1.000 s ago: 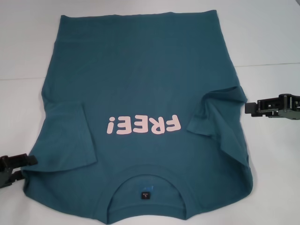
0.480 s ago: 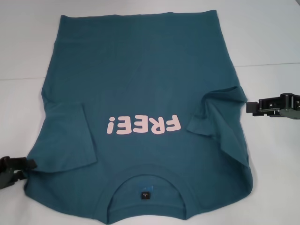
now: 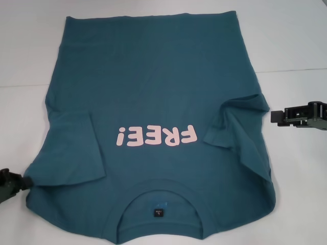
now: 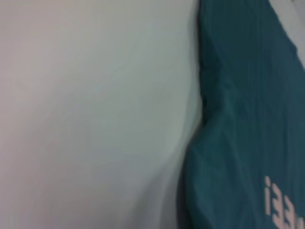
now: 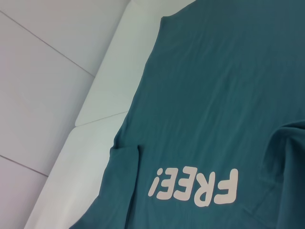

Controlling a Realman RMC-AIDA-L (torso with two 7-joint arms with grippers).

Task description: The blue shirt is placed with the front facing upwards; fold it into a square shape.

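Currently I log the blue shirt (image 3: 153, 102) flat on the table (image 3: 296, 41), collar toward me; left gripper (image 3: 13, 182) touches its near-left edge, right gripper (image 3: 278, 116) just beside the bunched sleeve, finger states unreadable.

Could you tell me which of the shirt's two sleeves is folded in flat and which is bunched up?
On the blue shirt, the sleeve on the robot's left lies folded in flat; the sleeve on its right is bunched in raised wrinkles.
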